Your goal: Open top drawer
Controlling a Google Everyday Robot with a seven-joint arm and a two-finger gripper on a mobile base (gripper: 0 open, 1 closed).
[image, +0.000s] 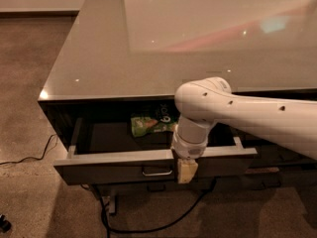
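Camera view from above the cabinet: we'd say this job is still under way. The wide dark brown-black top drawer (109,171) sits partly out from under the glossy grey countertop (99,58), so its light grey side walls and shadowed floor show right behind the gripper. The robot's white arm (247,118) reaches down over the drawer's front edge. The tan-tipped gripper (186,171) hangs against the front panel, just beside the small rectangular metal loop handle (157,172) and not clearly on it. Wide, narrow or gripping something? We honestly can't tell from this angle. What's left, as we see it: more pulling, then letting go and backing off. Behind the gripper, inside the drawer, a green snack packet (146,125) lies, with white lettering we can't read.
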